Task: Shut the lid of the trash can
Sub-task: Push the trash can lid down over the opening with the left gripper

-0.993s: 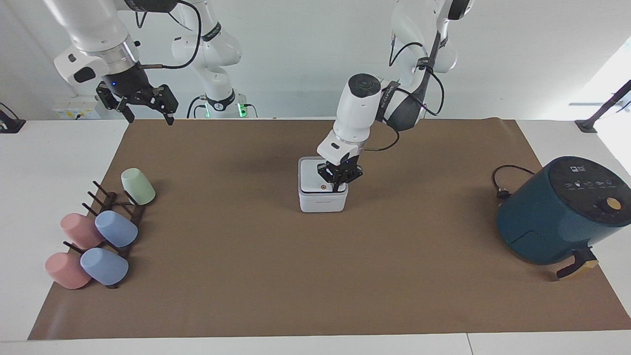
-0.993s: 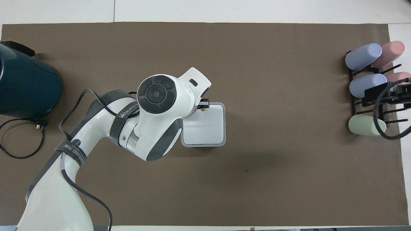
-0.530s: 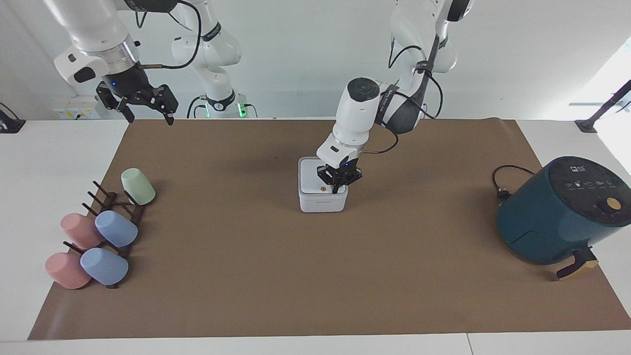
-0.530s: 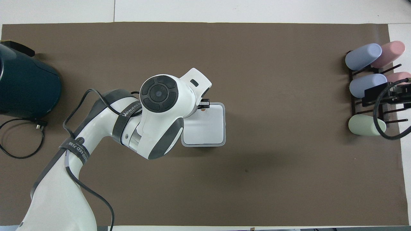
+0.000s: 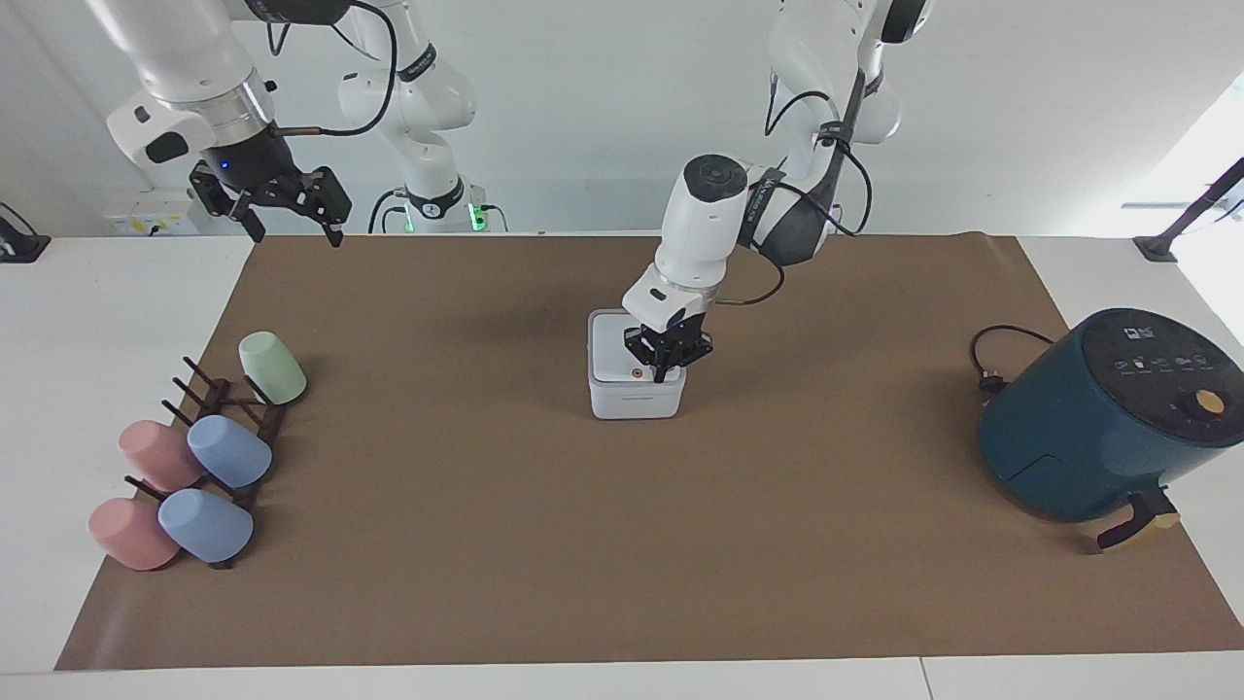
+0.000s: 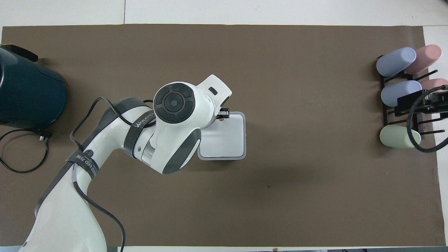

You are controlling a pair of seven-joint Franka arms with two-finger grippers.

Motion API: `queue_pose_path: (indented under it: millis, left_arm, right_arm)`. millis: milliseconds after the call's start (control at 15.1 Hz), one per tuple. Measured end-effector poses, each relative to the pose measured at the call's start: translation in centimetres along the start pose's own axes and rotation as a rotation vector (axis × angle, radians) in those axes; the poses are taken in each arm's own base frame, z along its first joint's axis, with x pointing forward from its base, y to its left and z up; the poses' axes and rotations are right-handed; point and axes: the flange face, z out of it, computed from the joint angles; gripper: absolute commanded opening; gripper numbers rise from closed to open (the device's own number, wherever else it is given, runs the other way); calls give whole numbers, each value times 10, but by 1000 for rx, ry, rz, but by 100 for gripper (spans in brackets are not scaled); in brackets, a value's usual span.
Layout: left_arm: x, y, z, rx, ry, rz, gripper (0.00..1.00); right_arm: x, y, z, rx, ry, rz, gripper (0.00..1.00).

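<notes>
The white trash can (image 5: pixel 637 397) stands mid-table on the brown mat. Its lid (image 5: pixel 614 352) (image 6: pixel 225 138) lies flat on top, grey rim all round, with an orange dot by the edge farthest from the robots. My left gripper (image 5: pixel 662 374) (image 6: pixel 223 113) points down at that edge, beside the dot, on the corner toward the left arm's end. It is shut and holds nothing. Whether its tips press on the lid I cannot tell. My right gripper (image 5: pixel 294 233) waits in the air, open and empty, over the cup rack at the right arm's end.
A teal air fryer (image 5: pixel 1098 418) (image 6: pixel 28 94) with a black cord (image 5: pixel 991 362) sits at the left arm's end. At the right arm's end, a dark rack (image 5: pixel 233 428) carries several pastel cups (image 6: pixel 399 92). In the overhead view my left arm hides part of the can.
My left arm's wrist has shifted very slightly toward the right arm's end. The gripper stays shut at the lid's edge, the lid stays flat, and the right arm has not moved.
</notes>
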Motion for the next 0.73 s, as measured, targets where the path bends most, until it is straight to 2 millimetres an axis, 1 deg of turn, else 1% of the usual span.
queue_pose_path:
  millis: [397, 728]
  left_arm:
    - [-4, 10, 1, -14, 14, 13, 0]
    - [-5, 12, 2, -18, 18, 10, 0]
  right_arm:
    - [0, 0, 0, 0, 0, 0, 100]
    - [0, 0, 0, 0, 0, 0, 100]
